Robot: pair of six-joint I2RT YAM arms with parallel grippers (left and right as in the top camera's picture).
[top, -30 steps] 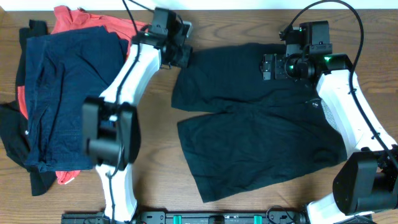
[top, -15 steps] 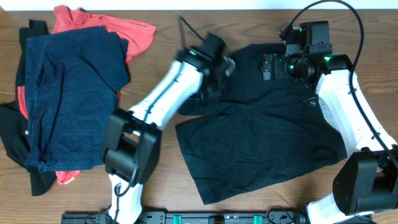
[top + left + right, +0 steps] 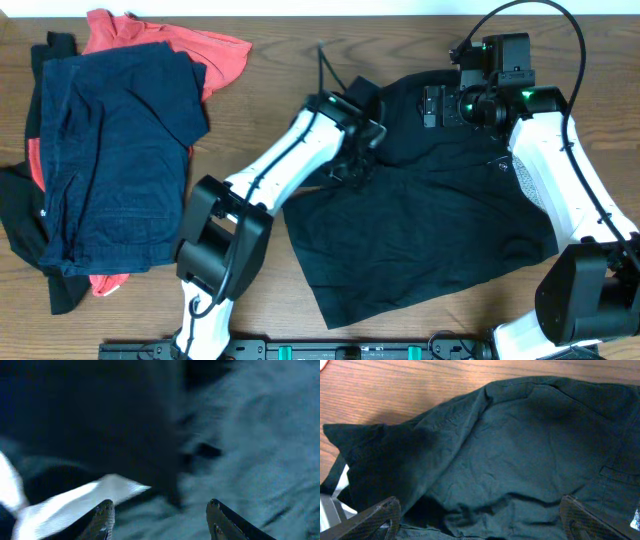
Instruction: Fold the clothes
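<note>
Tabletop: brown wood.
Black garment: spread, centre right; white tag unreadable.
Left end effector: parted, empty.
Right end effector: wide, empty.

The left gripper has swung from the shorts' top-left corner onto their middle, dragging that corner over rightward, and its jaws have parted.

Overhead bright; L wrist dim, blurred.
</note>
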